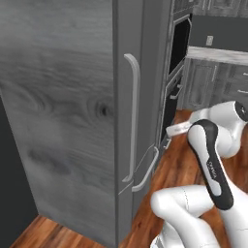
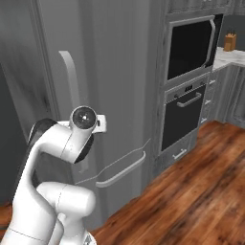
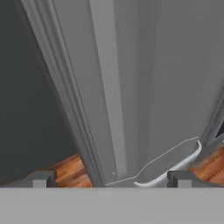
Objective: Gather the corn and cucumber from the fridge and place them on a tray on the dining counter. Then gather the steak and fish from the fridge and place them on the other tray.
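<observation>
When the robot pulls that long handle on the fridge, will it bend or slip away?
Probably not bend: the handle looks like a rigid bar fixed to the fridge door. Its smooth pale surface might be somewhat slippery. The tall door likely swings heavily. The gripper is open, not yet on it.

A warm brown wooden plank floor (image 2: 191, 182) carries the tall grey fridge (image 1: 72, 121) and the neighbouring built-in oven cabinet (image 2: 189, 86).
</observation>
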### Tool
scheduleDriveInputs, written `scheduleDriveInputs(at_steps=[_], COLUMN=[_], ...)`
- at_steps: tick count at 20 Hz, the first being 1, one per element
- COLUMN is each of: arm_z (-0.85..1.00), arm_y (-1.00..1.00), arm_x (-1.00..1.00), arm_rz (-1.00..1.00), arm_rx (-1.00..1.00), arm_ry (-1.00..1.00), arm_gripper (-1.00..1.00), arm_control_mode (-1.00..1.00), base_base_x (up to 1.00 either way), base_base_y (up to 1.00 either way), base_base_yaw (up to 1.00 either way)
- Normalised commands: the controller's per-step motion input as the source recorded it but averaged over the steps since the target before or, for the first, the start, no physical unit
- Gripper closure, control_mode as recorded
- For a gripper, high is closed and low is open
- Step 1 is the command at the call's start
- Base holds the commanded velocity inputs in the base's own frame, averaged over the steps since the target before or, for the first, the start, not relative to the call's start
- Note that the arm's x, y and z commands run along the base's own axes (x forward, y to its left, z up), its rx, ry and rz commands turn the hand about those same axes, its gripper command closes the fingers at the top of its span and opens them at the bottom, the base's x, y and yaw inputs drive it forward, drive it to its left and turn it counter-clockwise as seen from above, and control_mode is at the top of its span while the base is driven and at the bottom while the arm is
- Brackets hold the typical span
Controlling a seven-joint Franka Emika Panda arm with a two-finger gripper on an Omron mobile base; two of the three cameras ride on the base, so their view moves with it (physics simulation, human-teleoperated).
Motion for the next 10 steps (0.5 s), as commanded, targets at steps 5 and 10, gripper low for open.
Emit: scheduleDriveInputs(at_steps=[5, 10], arm_z=[0.00, 0.01], arm_y=[0.26, 0.48], arm_x=[0.15, 0.05], arm_rz=[0.19, 0.24], arm_rx=[0.02, -0.03], arm_ry=[-0.26, -0.30], arm_gripper=[-1.00, -1.00], arm_control_mode=[-1.00, -1.00], base_base_x=[0.00, 0.00], base_base_y=[0.00, 0.00], base_base_yaw=[0.00, 0.00])
